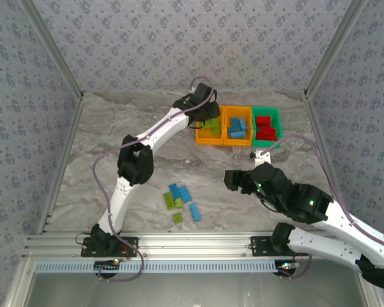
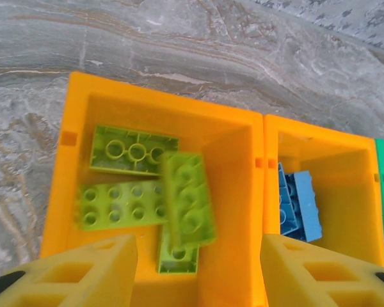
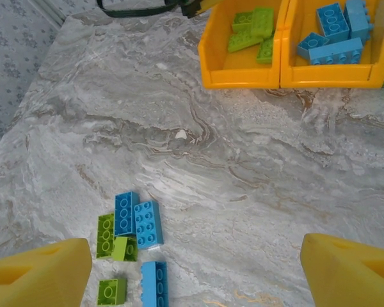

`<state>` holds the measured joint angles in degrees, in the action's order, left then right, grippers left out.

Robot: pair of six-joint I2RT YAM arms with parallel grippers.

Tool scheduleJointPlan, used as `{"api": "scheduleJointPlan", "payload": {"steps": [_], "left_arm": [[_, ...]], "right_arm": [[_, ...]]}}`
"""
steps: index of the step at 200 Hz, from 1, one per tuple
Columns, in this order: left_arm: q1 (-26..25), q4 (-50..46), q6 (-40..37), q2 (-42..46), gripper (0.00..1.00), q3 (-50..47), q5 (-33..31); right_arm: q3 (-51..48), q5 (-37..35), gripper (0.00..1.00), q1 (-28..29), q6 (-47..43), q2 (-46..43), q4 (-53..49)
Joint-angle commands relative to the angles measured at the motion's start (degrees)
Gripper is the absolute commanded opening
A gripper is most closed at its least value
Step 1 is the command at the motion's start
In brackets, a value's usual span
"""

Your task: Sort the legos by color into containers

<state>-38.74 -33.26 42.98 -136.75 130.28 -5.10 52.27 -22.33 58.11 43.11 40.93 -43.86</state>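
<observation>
Left gripper (image 2: 198,259) hangs released above the left orange bin (image 2: 160,99); my right gripper (image 3: 195,268), spread empty, could scatter those bunched loose legos (image 3: 137,224).

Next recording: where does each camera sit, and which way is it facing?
Top external: above, behind the bases, looking down at the table; left arm and right arm show.
Left wrist: looks down into the left orange bin of green bricks; left fingers at bottom.
Right wrist: looks forward across the table at loose bricks; right fingers in bottom corners.
Shared: both wrist views show that bin.
</observation>
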Motion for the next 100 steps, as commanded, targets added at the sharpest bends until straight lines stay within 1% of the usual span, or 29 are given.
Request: {"api": "scheduleJointPlan", "payload": {"steps": [1, 15, 26, 44, 55, 76, 90, 100], "left_arm": [[-0.5, -2.09, -2.44, 6.95, 0.54, -2.78, 0.66], [-0.45, 1.92, -2.48, 14.97, 0.53, -13.04, 0.53], [-0.33, 5.84, -2.51, 22.71, 0.52, -23.57, 0.75], [-0.45, 11.83, -3.09, 36.9, 0.52, -40.27, 1.32], [-0.51, 13.27, -4.68, 45.56, 0.52, -48.89, 1.48], [-0.78, 11.62, -12.09, 61.74, 0.54, -61.37, 2.1], [-1.13, 7.64, -20.41, 71.21, 0.57, -67.34, 3.76], [-1.29, 3.56, -24.8, 77.14, 0.6, -70.28, 4.3]], "right_arm": [[-0.9, -1.77, 0.88, 0.38, 1.38, 0.82, -2.03], [-0.81, -0.63, 0.88, 0.42, 1.3, 2.56, -2.62], [-0.86, 1.08, 0.88, 0.46, 1.01, 4.66, -2.98], [-1.03, 6.05, 0.87, 1.24, -0.1, 9.41, -1.39], [-0.95, 8.93, 0.87, 2.73, -0.24, 13.49, 0.36], [-0.72, 12.09, 0.86, 7.33, 1.28, 21.42, 5.74], [-0.82, 13.91, 0.86, 10.56, 3.53, 26.58, 10.08], [-0.79, 14.0, 0.86, 12.48, 4.85, 29.94, 13.04]]}}
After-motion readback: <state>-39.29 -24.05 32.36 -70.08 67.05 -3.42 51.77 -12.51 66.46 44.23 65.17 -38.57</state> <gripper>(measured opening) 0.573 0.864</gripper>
